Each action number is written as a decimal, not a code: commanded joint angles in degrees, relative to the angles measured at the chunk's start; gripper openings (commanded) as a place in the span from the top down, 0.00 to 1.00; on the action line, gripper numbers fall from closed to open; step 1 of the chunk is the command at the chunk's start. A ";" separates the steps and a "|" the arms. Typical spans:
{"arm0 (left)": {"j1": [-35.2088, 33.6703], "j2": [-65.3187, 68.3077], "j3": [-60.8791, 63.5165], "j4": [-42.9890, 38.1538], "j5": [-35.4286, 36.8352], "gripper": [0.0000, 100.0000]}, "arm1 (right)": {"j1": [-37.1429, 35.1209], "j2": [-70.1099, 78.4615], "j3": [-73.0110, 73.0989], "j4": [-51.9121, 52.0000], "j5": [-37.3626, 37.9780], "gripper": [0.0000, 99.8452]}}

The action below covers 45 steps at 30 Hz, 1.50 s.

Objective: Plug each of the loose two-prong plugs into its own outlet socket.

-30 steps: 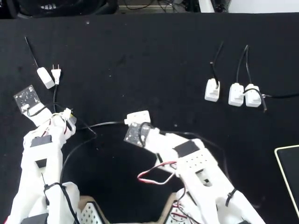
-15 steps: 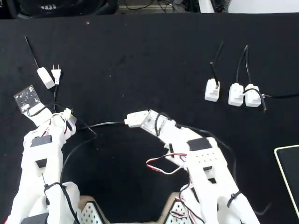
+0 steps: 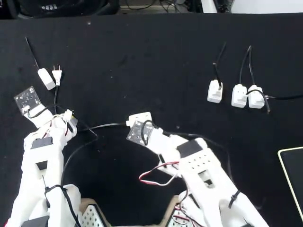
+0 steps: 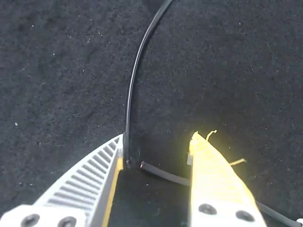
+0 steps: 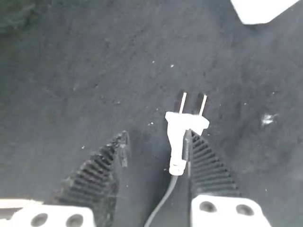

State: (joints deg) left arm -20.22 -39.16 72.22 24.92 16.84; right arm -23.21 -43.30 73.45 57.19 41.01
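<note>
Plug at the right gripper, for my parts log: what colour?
White plug; right wrist view shows it best.

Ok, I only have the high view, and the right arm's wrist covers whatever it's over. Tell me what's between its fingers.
Observer: A white two-prong plug lies flat between the open right fingers, right beside one and clear of the other.
Operator: Give me the prong direction.
Observer: The prongs point away from the wrist; the corner of a white block sits farther off beyond them.
Operator: Now the left side.
Observer: The left fingers are open with a thin black cable running between them, nothing gripped.
</note>
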 commanded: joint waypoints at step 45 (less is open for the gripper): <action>0.04 -1.41 -0.57 -0.79 0.62 0.78 | 6.42 14.73 -13.67 0.00 -6.42 0.83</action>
State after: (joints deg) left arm -20.22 -39.16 72.22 24.92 16.84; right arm -17.67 -28.35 65.19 51.47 35.30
